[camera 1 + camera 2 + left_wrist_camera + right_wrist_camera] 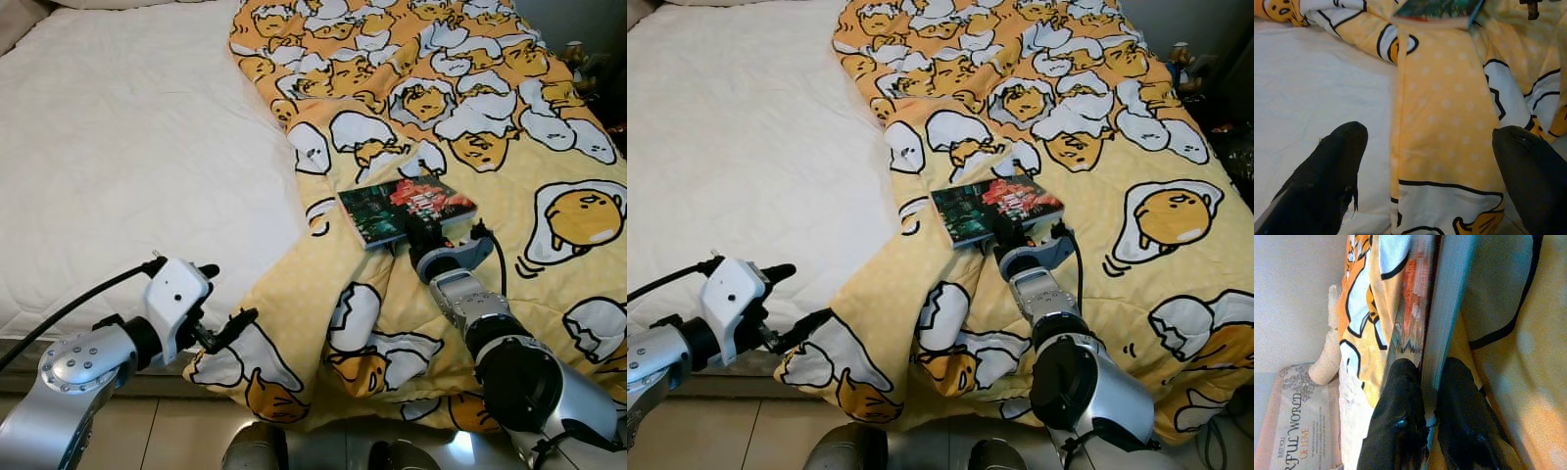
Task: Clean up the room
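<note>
Right tool (423, 233) closed on the near edge of the book (406, 210), one finger over the cover, one under the pages. Book lying on the yellow egg-print blanket (549, 127), toward the bed's (118, 147) near edge. Left tool (220, 299) spread wide, empty, beside the blanket's hanging corner at the near edge.

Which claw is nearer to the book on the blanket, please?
Right. The right claw is shut on the book, pinching its near edge. The left claw is open, well away at the blanket's hanging corner by the mattress.
</note>
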Motion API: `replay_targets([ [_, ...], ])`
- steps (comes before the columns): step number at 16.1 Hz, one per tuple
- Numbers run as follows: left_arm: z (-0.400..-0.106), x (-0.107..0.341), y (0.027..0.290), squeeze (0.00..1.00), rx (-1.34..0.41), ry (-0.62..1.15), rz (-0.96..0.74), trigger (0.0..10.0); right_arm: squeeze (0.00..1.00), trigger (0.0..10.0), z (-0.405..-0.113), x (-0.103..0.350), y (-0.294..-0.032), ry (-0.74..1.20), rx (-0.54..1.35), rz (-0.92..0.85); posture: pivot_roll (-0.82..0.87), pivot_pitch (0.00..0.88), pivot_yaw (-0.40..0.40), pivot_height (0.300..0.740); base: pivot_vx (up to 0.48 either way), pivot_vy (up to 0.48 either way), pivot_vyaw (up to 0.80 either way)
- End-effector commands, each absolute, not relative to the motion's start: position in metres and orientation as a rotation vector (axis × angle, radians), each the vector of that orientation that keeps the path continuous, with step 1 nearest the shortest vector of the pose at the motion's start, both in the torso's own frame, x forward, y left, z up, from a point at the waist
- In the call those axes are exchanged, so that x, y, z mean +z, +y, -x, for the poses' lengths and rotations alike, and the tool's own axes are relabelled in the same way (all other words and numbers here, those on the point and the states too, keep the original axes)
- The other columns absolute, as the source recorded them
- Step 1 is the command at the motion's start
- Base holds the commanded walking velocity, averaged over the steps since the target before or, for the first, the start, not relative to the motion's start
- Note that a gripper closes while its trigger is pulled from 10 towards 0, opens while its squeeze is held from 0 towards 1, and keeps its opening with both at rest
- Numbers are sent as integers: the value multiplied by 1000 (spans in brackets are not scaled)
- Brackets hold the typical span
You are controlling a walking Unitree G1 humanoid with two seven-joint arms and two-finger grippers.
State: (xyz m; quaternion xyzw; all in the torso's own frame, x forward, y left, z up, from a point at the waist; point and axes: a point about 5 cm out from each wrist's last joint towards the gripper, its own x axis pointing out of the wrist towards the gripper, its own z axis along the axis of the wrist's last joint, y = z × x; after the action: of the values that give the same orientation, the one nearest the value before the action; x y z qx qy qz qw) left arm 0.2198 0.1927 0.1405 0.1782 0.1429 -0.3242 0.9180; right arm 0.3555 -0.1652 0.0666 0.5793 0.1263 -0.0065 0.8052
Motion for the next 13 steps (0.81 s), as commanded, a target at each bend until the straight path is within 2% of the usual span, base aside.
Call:
replay_targets([
  [1, -222, 138, 190, 973, -670, 295, -372, 10000, 0, 0, -353, 63, -167, 264, -29, -1247, 208, 56, 45, 740, 0, 0, 0],
  [5, -231, 134, 183, 973, -652, 263, -344, 10000, 0, 0, -355, 69, -178, 207, 4, -1138, 149, 3, 50, 740, 0, 0, 0],
  [8, -236, 127, 177, 973, -606, 248, -294, 10000, 0, 0, -352, 75, -200, 114, -26, -963, 81, 0, 75, 740, 0, 0, 0],
  [11, -241, 122, 173, 965, -468, 233, -202, 10000, 0, 0, -336, 100, -211, -22, -8, -547, 26, 0, 102, 740, 0, 0, 0],
  [13, -244, 122, 175, 933, -387, 218, -173, 10000, 0, 0, -318, 115, -207, -63, 20, -367, -3, 0, 105, 740, 0, 0, 0],
])
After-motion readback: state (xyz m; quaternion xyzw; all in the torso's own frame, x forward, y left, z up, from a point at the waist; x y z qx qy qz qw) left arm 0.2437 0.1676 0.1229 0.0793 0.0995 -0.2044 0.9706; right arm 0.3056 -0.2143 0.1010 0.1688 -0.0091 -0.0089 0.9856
